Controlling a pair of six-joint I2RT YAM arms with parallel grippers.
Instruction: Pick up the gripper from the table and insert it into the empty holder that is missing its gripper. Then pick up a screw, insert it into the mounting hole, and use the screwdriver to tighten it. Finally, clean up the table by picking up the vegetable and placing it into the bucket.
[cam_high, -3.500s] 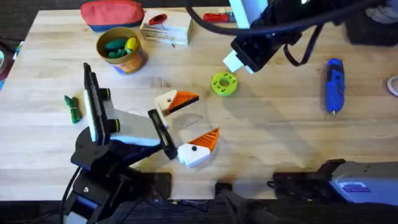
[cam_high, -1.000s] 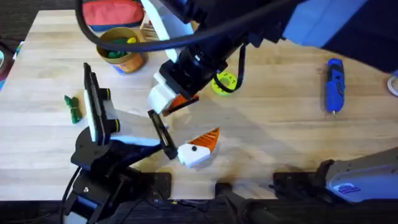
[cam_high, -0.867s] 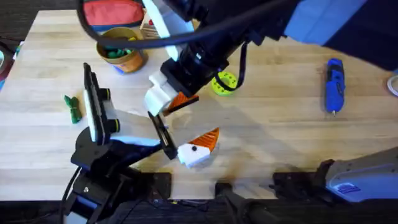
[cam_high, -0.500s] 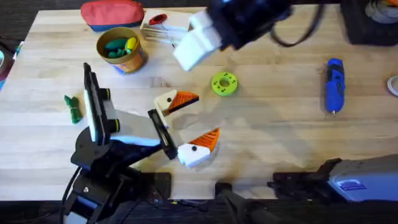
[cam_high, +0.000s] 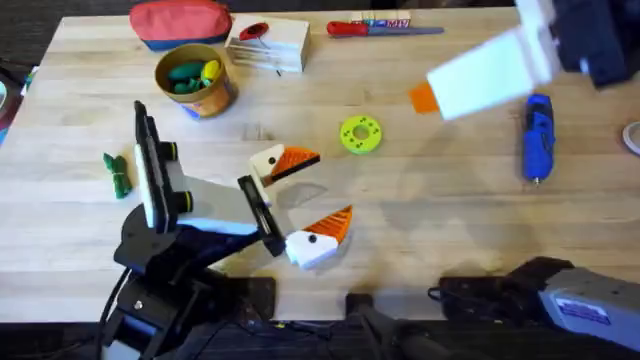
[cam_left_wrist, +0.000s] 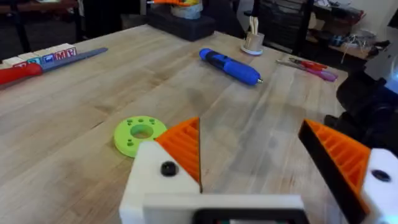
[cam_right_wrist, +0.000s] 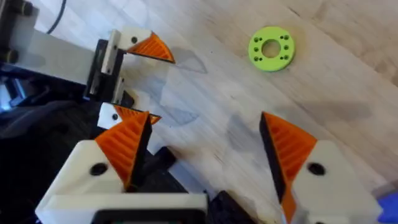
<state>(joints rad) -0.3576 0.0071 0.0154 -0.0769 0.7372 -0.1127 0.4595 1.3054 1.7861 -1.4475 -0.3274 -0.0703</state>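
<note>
Both grippers stand spread and empty. Your right gripper (cam_right_wrist: 202, 155) is raised above the table (cam_high: 440, 230), near the screwdriver (cam_high: 538, 136). Your left gripper (cam_high: 305, 195) rests low at table centre. You have the vegetable (cam_high: 118, 172) lying apart from the bucket (cam_high: 196, 82).

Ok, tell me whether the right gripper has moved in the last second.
Yes. The right gripper has swung away from the left gripper, past the green ring, toward the blue screwdriver.
</note>
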